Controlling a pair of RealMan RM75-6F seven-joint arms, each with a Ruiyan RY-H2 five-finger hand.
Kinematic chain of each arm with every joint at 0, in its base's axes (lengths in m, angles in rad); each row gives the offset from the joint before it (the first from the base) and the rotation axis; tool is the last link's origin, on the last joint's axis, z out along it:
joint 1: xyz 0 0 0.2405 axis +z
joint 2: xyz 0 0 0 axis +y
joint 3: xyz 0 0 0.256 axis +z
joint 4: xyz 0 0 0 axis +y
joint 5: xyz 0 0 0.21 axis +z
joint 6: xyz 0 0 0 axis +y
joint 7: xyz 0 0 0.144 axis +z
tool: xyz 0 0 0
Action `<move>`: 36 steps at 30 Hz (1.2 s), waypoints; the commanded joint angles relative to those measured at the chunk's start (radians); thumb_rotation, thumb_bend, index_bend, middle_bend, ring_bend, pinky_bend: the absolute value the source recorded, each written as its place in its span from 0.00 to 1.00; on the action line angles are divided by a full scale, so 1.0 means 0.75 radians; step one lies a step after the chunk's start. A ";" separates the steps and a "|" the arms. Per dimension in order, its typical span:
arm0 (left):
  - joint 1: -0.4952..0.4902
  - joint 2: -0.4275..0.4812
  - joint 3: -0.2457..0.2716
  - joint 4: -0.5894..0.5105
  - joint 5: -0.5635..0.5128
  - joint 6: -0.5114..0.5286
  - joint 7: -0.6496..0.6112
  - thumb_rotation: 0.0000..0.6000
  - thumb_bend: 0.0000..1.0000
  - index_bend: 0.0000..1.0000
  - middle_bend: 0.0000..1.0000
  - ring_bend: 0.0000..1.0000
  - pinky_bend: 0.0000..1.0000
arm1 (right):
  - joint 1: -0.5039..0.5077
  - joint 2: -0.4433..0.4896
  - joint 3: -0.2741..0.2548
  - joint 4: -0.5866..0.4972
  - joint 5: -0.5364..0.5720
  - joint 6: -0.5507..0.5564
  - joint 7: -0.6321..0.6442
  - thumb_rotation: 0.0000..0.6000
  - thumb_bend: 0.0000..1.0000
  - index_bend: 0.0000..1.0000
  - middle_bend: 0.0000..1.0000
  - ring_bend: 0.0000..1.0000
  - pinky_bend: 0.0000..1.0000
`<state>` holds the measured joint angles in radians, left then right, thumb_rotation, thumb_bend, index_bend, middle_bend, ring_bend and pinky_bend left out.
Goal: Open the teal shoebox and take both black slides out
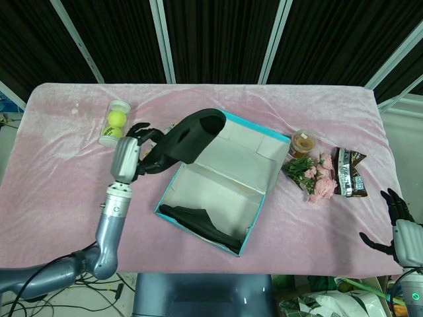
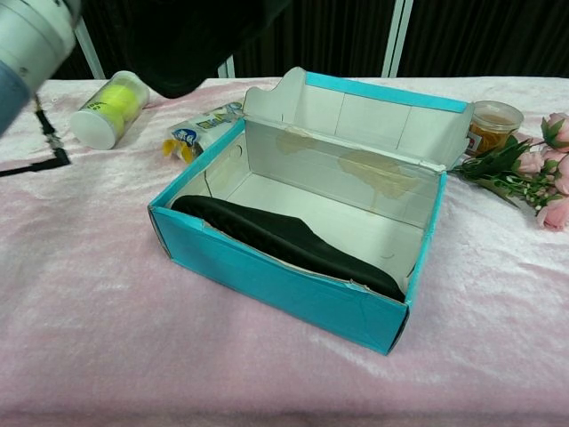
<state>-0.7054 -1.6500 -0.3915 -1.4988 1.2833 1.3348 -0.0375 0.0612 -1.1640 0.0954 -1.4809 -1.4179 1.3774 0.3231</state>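
The teal shoebox (image 1: 258,201) (image 2: 293,294) stands open at the table's middle, white inside. One black slide (image 1: 201,227) (image 2: 284,242) lies along its near wall. My left hand (image 1: 132,158) holds the other black slide (image 1: 188,137) (image 2: 191,40) in the air, above and left of the box. In the chest view the left wrist (image 2: 31,36) and the held slide show at the top left. My right hand (image 1: 400,228) hangs with fingers spread past the table's right front corner, holding nothing.
A clear tube of tennis balls (image 1: 114,123) (image 2: 108,108) lies at the left. A white snack pack (image 2: 200,129) sits behind the box. To the right are a small jar (image 1: 303,142) (image 2: 494,124), pink flowers (image 1: 316,177) (image 2: 538,182) and a dark wrapper (image 1: 349,173).
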 commanded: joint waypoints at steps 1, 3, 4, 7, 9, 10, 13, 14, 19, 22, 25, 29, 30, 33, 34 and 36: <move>0.119 0.254 0.108 -0.108 -0.020 -0.084 0.116 1.00 0.43 0.49 0.62 0.44 0.20 | 0.017 0.004 0.011 0.009 -0.008 -0.006 0.007 1.00 0.10 0.00 0.00 0.02 0.21; 0.147 0.328 0.146 -0.126 -0.049 -0.125 0.164 1.00 0.42 0.49 0.62 0.43 0.20 | 0.029 0.008 0.019 0.012 -0.011 -0.012 0.011 1.00 0.10 0.00 0.00 0.02 0.21; 0.162 0.358 0.171 -0.124 -0.066 -0.144 0.197 1.00 0.41 0.49 0.62 0.43 0.19 | 0.038 0.011 0.025 0.013 -0.015 -0.015 0.013 1.00 0.10 0.00 0.00 0.02 0.21; 0.192 0.394 0.229 -0.091 -0.074 -0.159 0.271 1.00 0.40 0.49 0.62 0.42 0.19 | 0.060 0.021 0.036 0.012 -0.025 -0.024 0.014 1.00 0.10 0.00 0.00 0.02 0.21; 0.211 0.373 0.261 -0.032 -0.073 -0.142 0.318 1.00 0.40 0.49 0.61 0.42 0.18 | 0.074 0.026 0.040 0.009 -0.035 -0.029 0.015 1.00 0.10 0.00 0.00 0.02 0.21; 0.218 0.359 0.274 -0.004 -0.078 -0.136 0.345 1.00 0.40 0.49 0.61 0.42 0.18 | 0.080 0.029 0.041 0.007 -0.040 -0.031 0.015 1.00 0.10 0.00 0.00 0.02 0.21; 0.235 0.316 0.296 0.056 -0.113 -0.140 0.396 1.00 0.40 0.49 0.61 0.42 0.18 | 0.097 0.034 0.042 0.000 -0.054 -0.039 0.011 1.00 0.10 0.00 0.00 0.02 0.21; 0.240 0.297 0.300 0.078 -0.132 -0.144 0.412 1.00 0.40 0.49 0.61 0.42 0.18 | 0.104 0.035 0.041 -0.004 -0.060 -0.042 0.009 1.00 0.10 0.00 0.00 0.02 0.21; 0.248 0.211 0.283 0.181 -0.210 -0.117 0.524 1.00 0.31 0.46 0.56 0.40 0.17 | 0.127 0.035 0.037 -0.016 -0.076 -0.056 -0.005 1.00 0.10 0.00 0.00 0.02 0.21; 0.247 0.164 0.256 0.226 -0.286 -0.099 0.630 1.00 0.07 0.30 0.40 0.28 0.14 | 0.141 0.037 0.038 -0.026 -0.081 -0.062 -0.014 1.00 0.10 0.00 0.00 0.02 0.21; 0.250 0.159 0.232 0.196 -0.311 -0.090 0.639 1.00 0.00 0.17 0.26 0.17 0.10 | 0.152 0.038 0.039 -0.034 -0.085 -0.066 -0.022 1.00 0.10 0.00 0.00 0.02 0.21; 0.258 0.190 0.222 0.136 -0.269 -0.079 0.573 1.00 0.00 0.13 0.22 0.13 0.07 | 0.166 0.042 0.039 -0.043 -0.088 -0.073 -0.033 1.00 0.10 0.00 0.00 0.02 0.21; 0.261 0.200 0.223 0.119 -0.238 -0.067 0.545 1.00 0.00 0.13 0.22 0.13 0.07 | 0.170 0.043 0.039 -0.046 -0.090 -0.073 -0.036 1.00 0.10 0.00 0.00 0.02 0.21; 0.272 0.229 0.237 0.090 -0.119 -0.021 0.443 1.00 0.00 0.13 0.22 0.13 0.06 | 0.175 0.046 0.038 -0.053 -0.091 -0.073 -0.042 1.00 0.10 0.00 0.00 0.02 0.21; 0.275 0.236 0.246 0.090 -0.068 -0.003 0.400 1.00 0.00 0.13 0.22 0.13 0.05 | 0.176 0.047 0.037 -0.054 -0.090 -0.073 -0.043 1.00 0.10 0.00 0.00 0.02 0.21; 0.281 0.248 0.261 0.101 0.018 0.037 0.337 1.00 0.00 0.13 0.22 0.13 0.05 | 0.177 0.048 0.035 -0.056 -0.090 -0.071 -0.045 1.00 0.10 0.00 0.00 0.02 0.21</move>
<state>-0.5040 -1.4846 -0.2104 -1.4151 1.2152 1.3196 0.2853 0.1936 -1.1280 0.1214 -1.5231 -1.4855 1.3241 0.2897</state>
